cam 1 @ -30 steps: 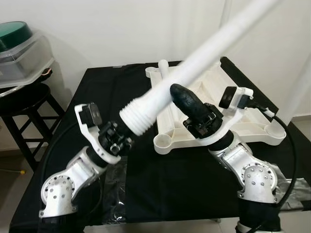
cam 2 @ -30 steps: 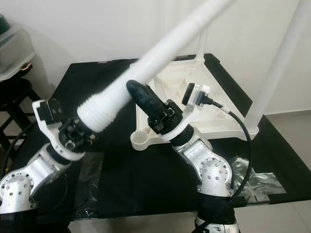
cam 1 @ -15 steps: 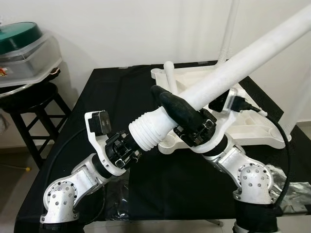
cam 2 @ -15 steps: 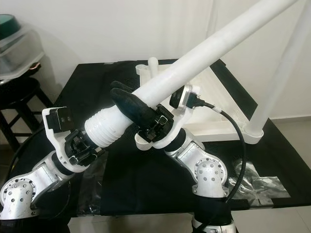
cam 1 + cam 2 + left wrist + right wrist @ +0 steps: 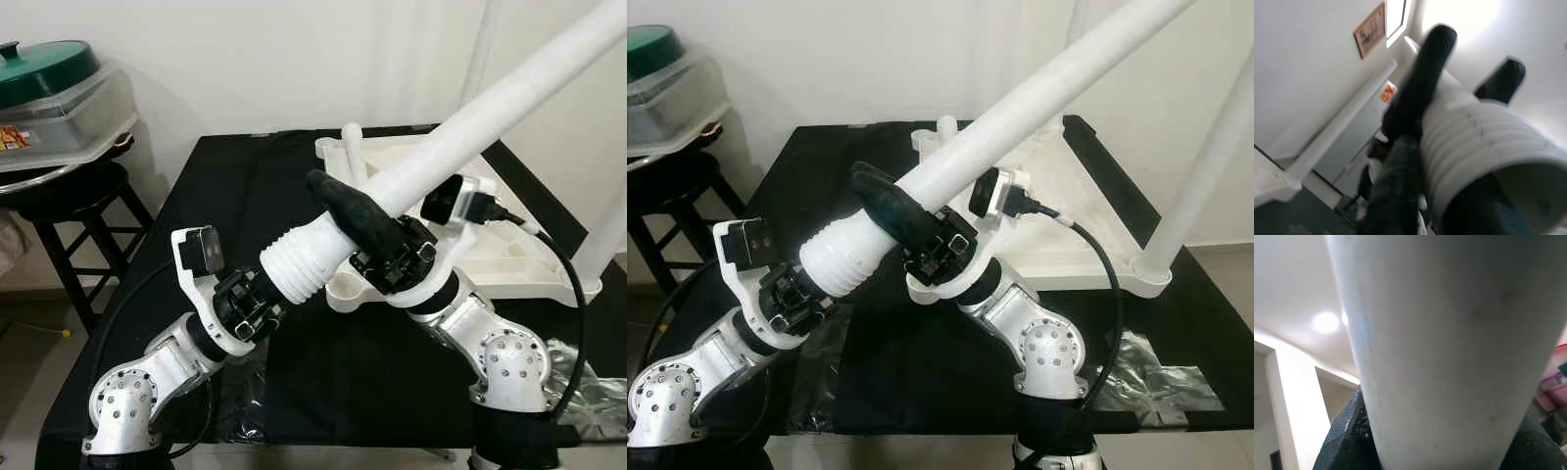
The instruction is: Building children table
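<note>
White wall filled the top of the frame, and below it the black table ran across the middle, with the upturned white tabletop lying at centre right. A stool bearing a lidded container stood at upper left.

Across the last second the whole picture had shifted, so my head had moved. The white leg itself had dropped from a steep slant to a lower diagonal, from lower centre to the upper right corner. Its ribbed end was still at my left gripper, which had one finger inside it and one outside. My right gripper had now brought its fingers round the shaft just above. I judged the leg secured in both pincers, ready for aiming its threaded end at a corner socket.
</note>
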### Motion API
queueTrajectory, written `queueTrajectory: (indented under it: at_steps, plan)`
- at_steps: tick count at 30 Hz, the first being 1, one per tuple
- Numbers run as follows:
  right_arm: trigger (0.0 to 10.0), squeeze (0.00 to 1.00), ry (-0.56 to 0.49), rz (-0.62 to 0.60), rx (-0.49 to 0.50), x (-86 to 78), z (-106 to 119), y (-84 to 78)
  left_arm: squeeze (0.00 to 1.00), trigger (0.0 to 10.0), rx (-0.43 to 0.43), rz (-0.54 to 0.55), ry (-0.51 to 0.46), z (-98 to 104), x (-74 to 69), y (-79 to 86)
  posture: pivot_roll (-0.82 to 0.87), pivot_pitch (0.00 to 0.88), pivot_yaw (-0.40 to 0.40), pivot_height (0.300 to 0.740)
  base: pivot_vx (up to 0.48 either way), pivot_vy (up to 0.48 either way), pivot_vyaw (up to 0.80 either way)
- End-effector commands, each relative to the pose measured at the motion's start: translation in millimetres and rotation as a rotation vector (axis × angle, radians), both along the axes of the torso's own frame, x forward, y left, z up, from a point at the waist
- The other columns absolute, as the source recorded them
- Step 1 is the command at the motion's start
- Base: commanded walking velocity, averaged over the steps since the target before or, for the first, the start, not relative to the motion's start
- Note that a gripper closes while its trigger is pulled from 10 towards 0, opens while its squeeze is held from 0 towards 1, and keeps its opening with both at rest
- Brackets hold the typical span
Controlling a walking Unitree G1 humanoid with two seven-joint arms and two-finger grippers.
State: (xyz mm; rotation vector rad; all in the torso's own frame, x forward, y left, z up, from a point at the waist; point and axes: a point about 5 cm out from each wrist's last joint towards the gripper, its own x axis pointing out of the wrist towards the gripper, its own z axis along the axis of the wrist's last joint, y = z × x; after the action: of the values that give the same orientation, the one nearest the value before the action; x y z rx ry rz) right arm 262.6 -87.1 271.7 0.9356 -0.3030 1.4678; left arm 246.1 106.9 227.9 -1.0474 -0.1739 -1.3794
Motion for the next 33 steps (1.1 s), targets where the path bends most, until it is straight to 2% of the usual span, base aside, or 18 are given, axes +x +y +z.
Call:
queueTrajectory:
  at_steps: [1,7,10,11,14,19,20,21,22,23,24,25,27,28,29,30,31,33]
  plan:
    - [0.0,0.00,0.002,-0.002,-0.002,-0.5,1,1.9,1.00,10.0,-0.016,-0.025,0.008,-1,-2.7,1.2,-0.03,0.062,0.046,0.740,0.000,0.000,0.00]
    - [0.0,0.00,0.003,-0.030,0.014,2.8,5,-4.4,1.00,10.0,-0.013,-0.041,0.014,-6,-5.3,6.9,-0.03,0.063,0.049,0.740,0.000,0.000,0.00]
    - [0.0,0.00,-0.007,-0.045,0.023,4.2,8,-9.3,1.00,10.0,0.016,-0.081,0.000,-12,-12.2,11.0,-0.03,0.063,0.050,0.740,0.000,0.000,0.00]
    - [0.0,0.00,-0.017,-0.063,0.028,5.6,11,-13.5,1.00,10.0,0.051,-0.104,-0.006,-18,-17.5,14.2,-0.03,0.064,0.050,0.740,0.000,0.000,0.00]
    - [0.0,0.00,-0.025,-0.085,0.030,7.6,14,-17.1,1.00,10.0,0.080,-0.102,0.001,-23,-18.8,17.0,-0.03,0.065,0.051,0.740,0.000,0.000,0.00]
    - [0.0,0.00,-0.023,-0.179,0.024,16.4,19,-28.3,1.00,10.0,0.129,-0.066,0.037,-36,-17.8,26.3,-0.03,0.064,0.052,0.740,0.000,0.000,0.00]
    - [0.0,0.00,-0.003,-0.245,0.011,22.8,18,-33.5,1.00,10.0,0.146,-0.037,0.054,-40,-15.9,31.3,-0.03,0.064,0.052,0.740,0.000,0.000,0.00]
    - [0.0,0.00,-0.003,-0.245,0.011,22.8,18,-33.5,1.00,10.0,0.146,-0.037,0.054,-40,-15.9,31.3,-0.03,0.064,0.052,0.740,0.000,0.000,0.00]
    - [0.0,0.00,0.023,-0.328,-0.008,30.1,17,-39.0,1.00,10.0,0.165,0.001,0.071,-44,-13.5,37.2,-0.03,0.062,0.054,0.740,0.000,0.000,0.00]
    - [0.0,0.00,0.023,-0.328,-0.008,30.1,17,-39.0,1.00,10.0,0.165,0.001,0.071,-44,-13.5,37.2,-0.03,0.062,0.054,0.740,0.000,0.000,0.00]
    - [3.5,0.00,0.057,-0.516,-0.122,44.2,8,-44.0,1.00,10.0,0.247,0.146,0.105,-54,-3.1,50.6,-0.04,0.061,0.059,0.740,0.000,0.000,0.00]
    - [3.5,0.00,0.057,-0.516,-0.122,44.2,8,-44.0,1.00,10.0,0.247,0.146,0.105,-54,-3.1,50.6,-0.04,0.061,0.059,0.740,0.000,0.000,0.00]
    - [3.5,0.00,0.046,-0.613,-0.217,49.8,2,-43.6,1.00,10.0,0.311,0.249,0.117,-60,4.1,58.1,-0.04,0.061,0.059,0.740,0.000,0.000,0.00]
    - [3.5,0.00,0.046,-0.613,-0.217,49.8,2,-43.6,1.00,10.0,0.311,0.249,0.117,-60,4.1,58.1,-0.04,0.061,0.059,0.740,0.000,0.000,0.00]
    - [10.0,0.00,0.048,-0.637,-0.267,51.5,-6,-41.7,0.00,10.0,0.345,0.351,0.158,-63,14.1,67.6,-0.04,0.060,0.057,0.740,0.000,0.000,0.00]
    - [10.0,0.00,0.058,-0.647,-0.293,52.3,-12,-40.6,0.00,10.0,0.354,0.433,0.195,-65,21.9,77.0,-0.04,0.059,0.056,0.740,0.000,0.000,0.00]
    - [10.0,0.00,0.058,-0.647,-0.293,52.3,-12,-40.6,0.00,10.0,0.354,0.433,0.195,-65,21.9,77.0,-0.04,0.059,0.056,0.740,0.000,0.000,0.00]
    - [10.0,0.00,0.069,-0.671,-0.327,53.1,-20,-40.2,0.00,10.0,0.359,0.561,0.236,-64,30.9,93.4,-0.03,0.059,0.056,0.740,0.000,0.000,0.00]
